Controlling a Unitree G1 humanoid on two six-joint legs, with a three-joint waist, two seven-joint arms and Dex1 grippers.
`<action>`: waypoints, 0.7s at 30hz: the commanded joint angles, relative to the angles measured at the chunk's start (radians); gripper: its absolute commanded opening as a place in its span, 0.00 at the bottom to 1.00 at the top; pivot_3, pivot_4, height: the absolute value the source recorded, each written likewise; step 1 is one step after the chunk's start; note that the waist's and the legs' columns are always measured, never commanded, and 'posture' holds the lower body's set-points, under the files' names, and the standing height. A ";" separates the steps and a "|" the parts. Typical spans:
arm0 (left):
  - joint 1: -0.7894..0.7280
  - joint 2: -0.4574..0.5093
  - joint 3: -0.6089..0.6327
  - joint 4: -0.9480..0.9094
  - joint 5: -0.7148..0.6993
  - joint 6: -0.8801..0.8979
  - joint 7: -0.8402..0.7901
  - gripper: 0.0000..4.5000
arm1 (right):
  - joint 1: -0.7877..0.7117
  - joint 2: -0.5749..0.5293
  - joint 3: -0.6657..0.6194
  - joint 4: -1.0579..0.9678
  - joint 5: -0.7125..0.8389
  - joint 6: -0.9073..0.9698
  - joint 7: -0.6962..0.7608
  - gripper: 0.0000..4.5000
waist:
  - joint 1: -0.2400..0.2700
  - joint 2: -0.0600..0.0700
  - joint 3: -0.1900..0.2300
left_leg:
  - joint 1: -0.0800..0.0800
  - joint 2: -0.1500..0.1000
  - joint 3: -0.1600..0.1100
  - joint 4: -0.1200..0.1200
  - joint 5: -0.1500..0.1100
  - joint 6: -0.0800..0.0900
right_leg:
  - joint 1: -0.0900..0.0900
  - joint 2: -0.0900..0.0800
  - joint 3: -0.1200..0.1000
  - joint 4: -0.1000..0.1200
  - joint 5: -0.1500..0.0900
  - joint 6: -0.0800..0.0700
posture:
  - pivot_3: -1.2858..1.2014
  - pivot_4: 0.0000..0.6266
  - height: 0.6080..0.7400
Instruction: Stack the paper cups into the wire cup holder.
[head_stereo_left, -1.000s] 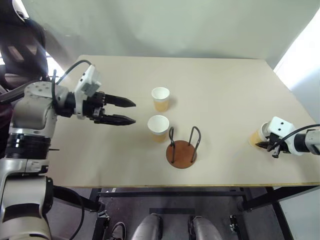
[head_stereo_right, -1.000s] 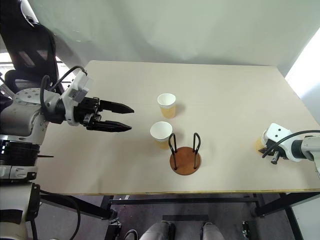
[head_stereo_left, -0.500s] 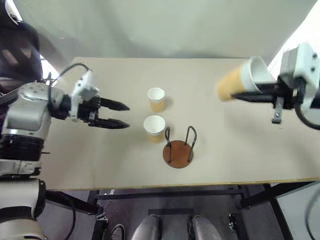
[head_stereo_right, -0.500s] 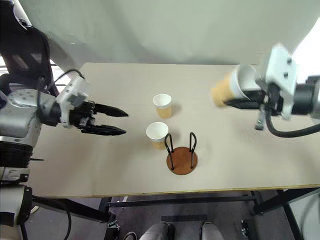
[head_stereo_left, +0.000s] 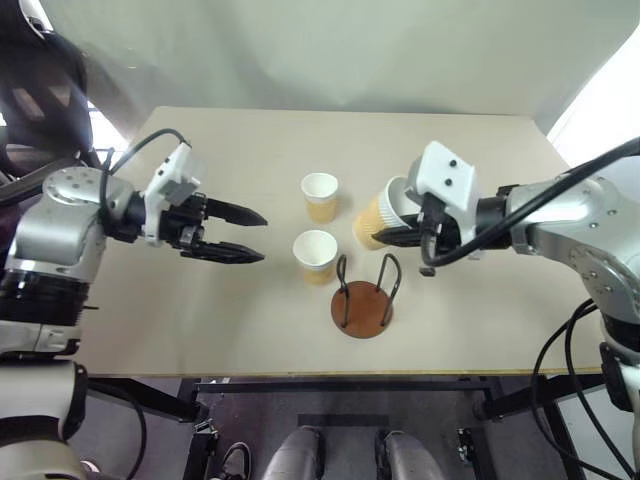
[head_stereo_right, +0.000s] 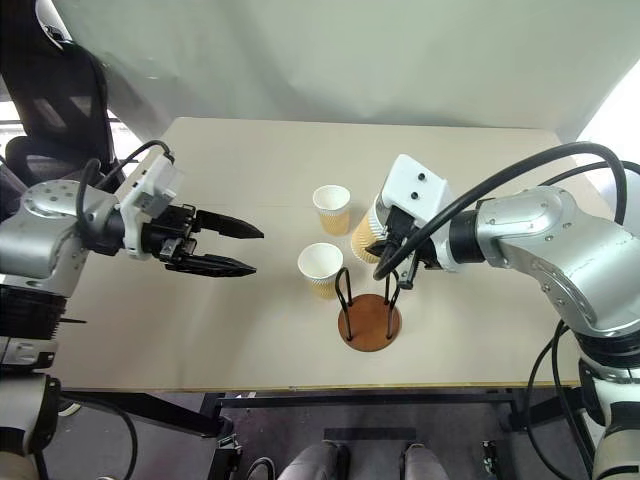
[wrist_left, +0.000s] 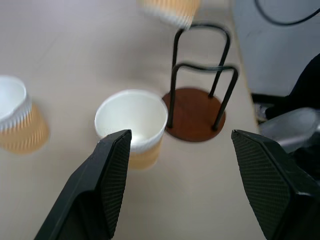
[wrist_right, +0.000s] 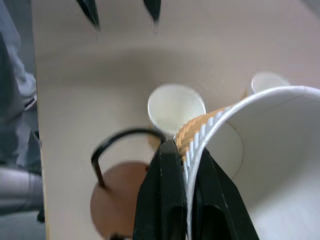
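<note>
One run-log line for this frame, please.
right gripper: shut on paper cup, above wire cup holder | left gripper: open, idle | two cups on table

Beige table (head_stereo_left: 480, 300) under both sets of jaws; black chair (head_stereo_right: 55, 90) well behind left jaws, w/ grey wall (head_stereo_left: 330, 50) beyond

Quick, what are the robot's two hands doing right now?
Left gripper: open, holding nothing.
Right gripper: shut on a paper cup, pinching its rim.

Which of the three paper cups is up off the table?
The tilted cup pinched by its rim in the right gripper, above the wire holder; the other two stand upright.
</note>
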 joint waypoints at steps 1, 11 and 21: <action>0.031 0.050 0.043 -0.066 -0.091 0.040 -0.034 0.76 | -0.010 -0.019 -0.035 -0.063 0.051 0.008 0.033 0.01 | -0.002 0.000 0.000 | 0.000 0.000 0.000 0.000 -0.001 0.000 | 0.000 0.000 0.000 0.001 -0.001 0.001 | 0.52 0.24 1.00; 0.090 0.063 0.067 -0.086 -0.075 0.045 -0.034 0.76 | -0.030 0.061 0.020 -0.086 0.083 0.048 -0.002 0.01 | -0.005 0.000 0.000 | 0.002 0.001 0.000 0.000 -0.003 0.004 | 0.000 0.001 0.000 0.004 -0.004 -0.003 | 0.52 0.24 1.00; 0.106 0.056 0.092 -0.090 -0.053 0.049 -0.034 0.76 | 0.000 0.054 0.051 -0.083 0.070 0.039 0.003 0.01 | -0.006 0.000 0.000 | 0.004 0.001 0.000 0.000 -0.003 0.006 | -0.001 0.001 0.000 0.011 -0.005 -0.006 | 0.52 0.24 1.00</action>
